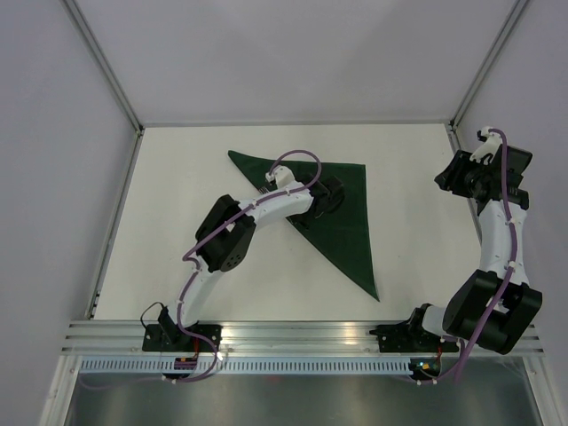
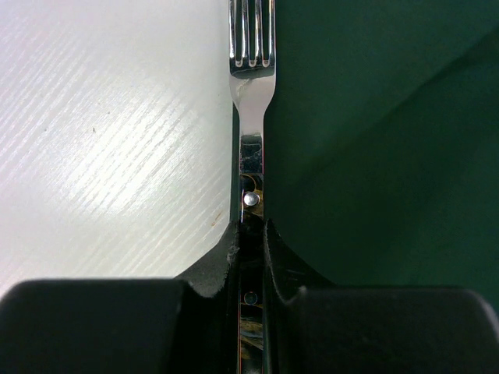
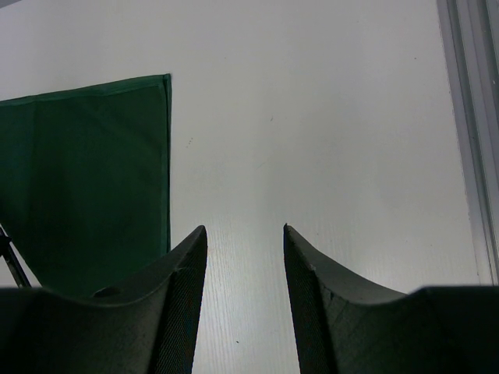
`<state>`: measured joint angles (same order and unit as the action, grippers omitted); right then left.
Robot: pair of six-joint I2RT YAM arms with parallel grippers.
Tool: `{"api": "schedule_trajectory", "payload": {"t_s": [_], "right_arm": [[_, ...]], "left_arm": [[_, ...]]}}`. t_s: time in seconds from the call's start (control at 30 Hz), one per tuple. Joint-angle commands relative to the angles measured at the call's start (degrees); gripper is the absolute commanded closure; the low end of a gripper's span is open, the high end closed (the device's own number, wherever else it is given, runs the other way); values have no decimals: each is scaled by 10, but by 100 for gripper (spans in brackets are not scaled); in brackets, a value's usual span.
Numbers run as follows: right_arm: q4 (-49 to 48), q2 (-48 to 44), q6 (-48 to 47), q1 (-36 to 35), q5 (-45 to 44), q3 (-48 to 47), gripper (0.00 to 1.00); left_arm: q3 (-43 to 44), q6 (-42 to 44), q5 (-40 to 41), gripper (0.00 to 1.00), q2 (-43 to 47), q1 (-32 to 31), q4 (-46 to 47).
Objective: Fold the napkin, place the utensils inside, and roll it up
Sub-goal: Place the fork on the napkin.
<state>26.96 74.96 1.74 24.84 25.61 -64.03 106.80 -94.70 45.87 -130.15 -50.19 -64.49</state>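
The dark green napkin [image 1: 348, 226] lies folded into a triangle on the white table, with its long point toward the near edge. My left gripper [image 1: 330, 197] hangs over the napkin's upper part and hides the fork in the top view. In the left wrist view my left gripper [image 2: 249, 226] is shut on the shiny metal handle of the fork [image 2: 251, 117]. The silver tines point away, along the border between the napkin [image 2: 374, 156] and bare table. My right gripper [image 1: 453, 177] stands open at the far right, off the cloth. Its wrist view shows nothing between the right gripper's [image 3: 245, 227] fingers, and the napkin [image 3: 86, 179] at the left.
The white table [image 1: 177, 266] is enclosed by pale walls. An aluminium rail [image 1: 302, 337] runs along the near edge by the arm bases. A metal frame strip [image 3: 468, 156] borders the table's right side close to my right gripper.
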Motion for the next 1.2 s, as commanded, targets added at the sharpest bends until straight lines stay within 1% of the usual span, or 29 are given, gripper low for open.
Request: {"api": "schedule_trajectory", "payload": {"t_s": [0.0,0.27,0.8,0.9,0.93,1.0,1.07,1.1,1.17], "right_arm": [[-10,-5,2,-3,1,2,50],[-10,-6,0,-6,1,1,50],[-8,-5,-3,-8,4,2,50],[-7,-5,-3,-8,4,2,50],[-7,-5,-4,-8,5,2,50],[-7,-5,-5,-8,5,2,50],[-5,-3,-5,-9,4,1,50],[-6,-3,-5,-9,5,1,50],[-5,-3,-6,-10,5,1,50]], "left_arm": [[32,23,10,98,-10,1,2],[49,59,19,98,-17,1,9],[64,65,-5,98,-43,5,16],[65,70,-10,90,-46,5,17],[65,72,-10,85,-45,5,19],[66,77,-12,84,-45,5,20],[67,83,-14,78,-44,5,23],[68,86,-15,72,-44,6,23],[68,88,-16,68,-42,6,24]]}}
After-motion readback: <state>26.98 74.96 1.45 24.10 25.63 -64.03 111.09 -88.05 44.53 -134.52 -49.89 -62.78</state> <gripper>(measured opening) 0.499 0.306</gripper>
